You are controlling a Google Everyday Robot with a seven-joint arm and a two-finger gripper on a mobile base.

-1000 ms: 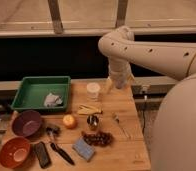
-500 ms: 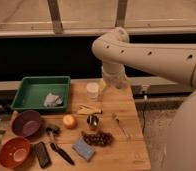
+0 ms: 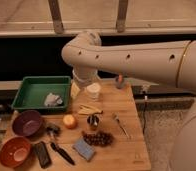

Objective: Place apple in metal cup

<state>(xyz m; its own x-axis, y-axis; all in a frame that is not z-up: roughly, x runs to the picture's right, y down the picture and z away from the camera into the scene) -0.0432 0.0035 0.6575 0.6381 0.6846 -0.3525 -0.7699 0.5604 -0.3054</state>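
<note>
The apple (image 3: 69, 121), small, round and yellow-orange, sits on the wooden table (image 3: 126, 155) left of centre. The metal cup (image 3: 93, 121), small and dark steel, stands upright just right of it, a short gap apart. My arm comes in from the right, bends at the elbow and drops down at the back of the table. My gripper (image 3: 84, 85) is at its lower end, above the table's back part, beside the white container (image 3: 93, 91), well behind the apple and the cup. It holds nothing that I can see.
A green tray (image 3: 36, 82) holding a crumpled cloth is at back left. A purple bowl (image 3: 27, 123), an orange bowl (image 3: 13, 151), a black device (image 3: 42, 154), a black-handled tool (image 3: 61, 151), a blue sponge (image 3: 84, 148), dark grapes (image 3: 97, 138), a fork (image 3: 121, 125) and yellow strips (image 3: 90, 109) lie around.
My arm has swung to the left, and its elbow and lower end now hang nearer the green tray. The things on the table have not moved.
</note>
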